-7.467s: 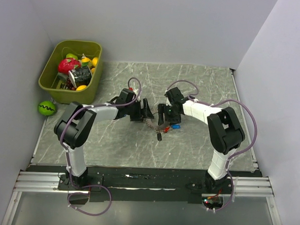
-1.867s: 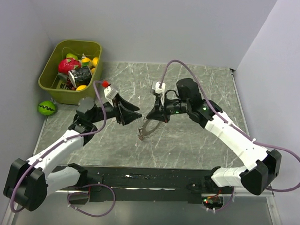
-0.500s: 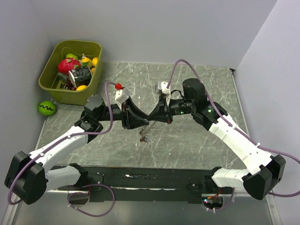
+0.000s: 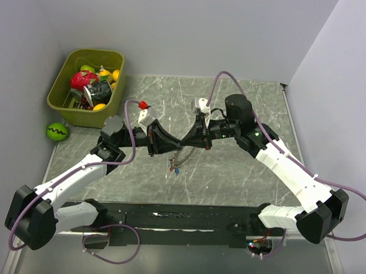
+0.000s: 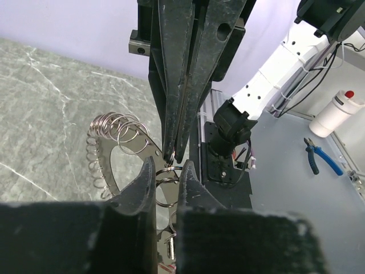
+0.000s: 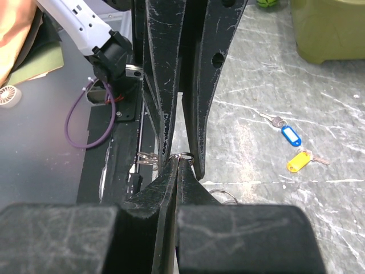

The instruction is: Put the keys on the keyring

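I'm looking into a robotics lab cell: plain panels (image 4: pixel 175 28) box in the marbled worktop (image 4: pixel 219 100), an aluminium rail (image 4: pixel 48 219) carries the arm bases (image 4: pixel 91 213), and pliers (image 5: pixel 315 158) lie on a grey bench.

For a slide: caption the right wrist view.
Shut right gripper meets left gripper at a small silver ring; blue-tagged and yellow-tagged silver keys lie beyond.

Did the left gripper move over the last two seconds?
Yes. The left gripper went right, farther from the green bin, meeting the right gripper at the keyring.
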Controlling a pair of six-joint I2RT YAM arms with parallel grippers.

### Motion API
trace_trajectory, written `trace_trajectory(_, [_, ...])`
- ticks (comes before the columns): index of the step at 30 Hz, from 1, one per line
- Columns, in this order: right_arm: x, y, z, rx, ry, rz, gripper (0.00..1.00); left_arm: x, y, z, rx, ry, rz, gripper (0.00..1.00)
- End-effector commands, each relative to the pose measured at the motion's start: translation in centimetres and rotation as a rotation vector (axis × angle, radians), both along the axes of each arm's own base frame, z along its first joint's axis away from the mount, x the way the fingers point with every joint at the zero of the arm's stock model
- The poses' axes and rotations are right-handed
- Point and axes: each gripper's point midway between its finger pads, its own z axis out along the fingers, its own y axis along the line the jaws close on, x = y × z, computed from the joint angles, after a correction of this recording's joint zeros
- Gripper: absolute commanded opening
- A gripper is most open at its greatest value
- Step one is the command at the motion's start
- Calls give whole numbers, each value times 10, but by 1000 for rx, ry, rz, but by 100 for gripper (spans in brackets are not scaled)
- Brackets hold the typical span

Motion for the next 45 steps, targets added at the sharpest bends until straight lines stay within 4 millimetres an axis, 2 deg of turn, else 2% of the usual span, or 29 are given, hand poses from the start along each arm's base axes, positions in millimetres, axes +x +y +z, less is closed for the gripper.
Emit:
trace_trajectory(1, [-17,-1,27,79,-57,78,0,1,1,15,-40,-64,13,1])
trace_trajectory(12, [-25,-7,33,91,-61,120,0,-10,9,24,-81,-137,31,1])
trace_trajectory(17, [-27,-8,34,92,-58,129,0,-8,10,26,-70,-145,42,2])
trace_trajectory(19, [-28,-8,35,93,-57,134,0,-9,10,26,-69,-140,35,9])
trace_trajectory(20, [-28,-8,35,95,-60,134,0,-9,10,29,-73,-142,33,18])
trace_trajectory(21, [-28,-8,36,96,-62,136,0,-9,9,30,-73,-139,33,23])
trace_trajectory(27, [-27,-9,35,96,-72,123,0,-7,12,37,-79,-147,56,41])
trace_trajectory(29, [-26,-8,34,94,-70,118,0,-9,14,41,-94,-155,54,51])
trace_trajectory(32, [-25,-8,32,90,-64,115,0,-10,16,46,-110,-157,60,60])
trace_trajectory(38, [-23,-8,32,92,-66,113,0,-8,15,45,-95,-148,59,60])
trace_trajectory(45, [-22,-7,31,91,-55,116,0,-4,9,40,-69,-98,23,54])
